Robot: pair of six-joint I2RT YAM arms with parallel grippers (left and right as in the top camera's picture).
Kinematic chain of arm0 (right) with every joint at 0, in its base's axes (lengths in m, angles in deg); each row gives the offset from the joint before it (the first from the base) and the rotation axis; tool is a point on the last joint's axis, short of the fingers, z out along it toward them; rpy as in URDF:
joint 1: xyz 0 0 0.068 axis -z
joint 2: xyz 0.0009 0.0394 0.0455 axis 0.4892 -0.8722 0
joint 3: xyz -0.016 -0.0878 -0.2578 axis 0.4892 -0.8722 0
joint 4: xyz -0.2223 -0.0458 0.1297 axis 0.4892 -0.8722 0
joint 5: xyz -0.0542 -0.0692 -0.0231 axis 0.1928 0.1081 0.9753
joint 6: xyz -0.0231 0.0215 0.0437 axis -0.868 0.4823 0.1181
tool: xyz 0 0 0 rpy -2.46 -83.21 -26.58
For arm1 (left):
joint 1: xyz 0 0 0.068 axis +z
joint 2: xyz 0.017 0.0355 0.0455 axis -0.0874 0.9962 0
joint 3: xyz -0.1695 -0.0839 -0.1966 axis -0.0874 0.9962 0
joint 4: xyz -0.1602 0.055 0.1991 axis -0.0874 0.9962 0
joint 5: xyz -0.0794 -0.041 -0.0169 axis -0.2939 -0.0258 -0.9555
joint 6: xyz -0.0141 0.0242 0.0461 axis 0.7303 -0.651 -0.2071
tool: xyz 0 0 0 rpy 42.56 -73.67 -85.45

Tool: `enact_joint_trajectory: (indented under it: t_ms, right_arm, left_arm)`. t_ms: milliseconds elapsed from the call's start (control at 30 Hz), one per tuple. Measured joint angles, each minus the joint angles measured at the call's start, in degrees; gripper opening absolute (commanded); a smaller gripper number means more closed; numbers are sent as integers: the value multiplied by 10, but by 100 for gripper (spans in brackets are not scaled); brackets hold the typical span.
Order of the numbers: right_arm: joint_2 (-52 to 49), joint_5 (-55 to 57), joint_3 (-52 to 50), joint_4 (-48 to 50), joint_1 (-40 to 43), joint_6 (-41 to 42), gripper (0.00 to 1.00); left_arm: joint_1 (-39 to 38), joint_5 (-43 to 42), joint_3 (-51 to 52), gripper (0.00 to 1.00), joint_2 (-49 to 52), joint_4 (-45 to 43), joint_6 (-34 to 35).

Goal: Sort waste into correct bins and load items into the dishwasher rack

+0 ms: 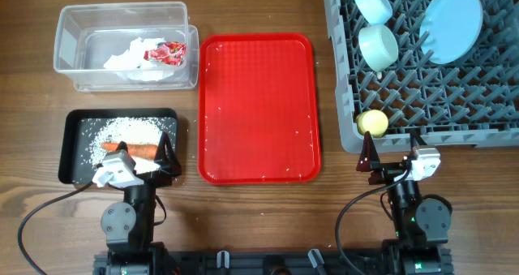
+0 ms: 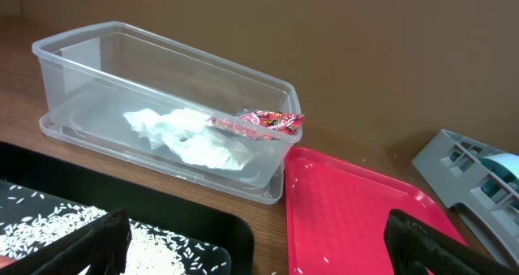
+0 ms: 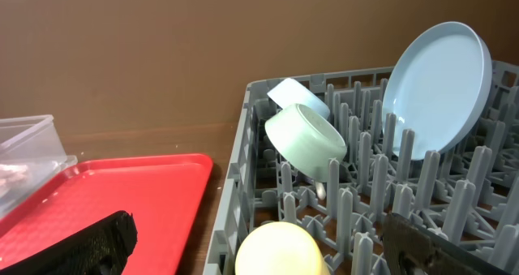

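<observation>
Gaping wide and empty, both pincers sit low in the frame — left pincer over the black tray holding rice and carrot, right pincer just below the grey rack. Tissue and wrapper lie in the clear tub, upper left; plate, blue bowl, green bowl and yellow cup stand in the rack.

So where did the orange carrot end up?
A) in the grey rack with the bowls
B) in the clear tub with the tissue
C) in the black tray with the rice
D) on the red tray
C: the overhead view shows the carrot lying in the black tray, right by the white rice.
</observation>
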Motion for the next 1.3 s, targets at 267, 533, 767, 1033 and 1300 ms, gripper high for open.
enact_joint_trajectory:
  t_ms: [267, 533, 767, 1033, 1300]
  right_arm:
    - [0, 0, 0, 0, 0, 0, 100]
    - [0, 0, 0, 0, 0, 0, 100]
    - [0, 0, 0, 0, 0, 0, 100]
    - [0, 0, 0, 0, 0, 0, 100]
    - [0, 0, 0, 0, 0, 0, 100]
  left_arm:
    - [0, 0, 0, 100, 0, 0, 0]
    - [0, 0, 0, 100, 0, 0, 0]
    - [0, 0, 0, 100, 0, 0, 0]
    - [0, 0, 0, 100, 0, 0, 0]
    - [0, 0, 0, 100, 0, 0, 0]
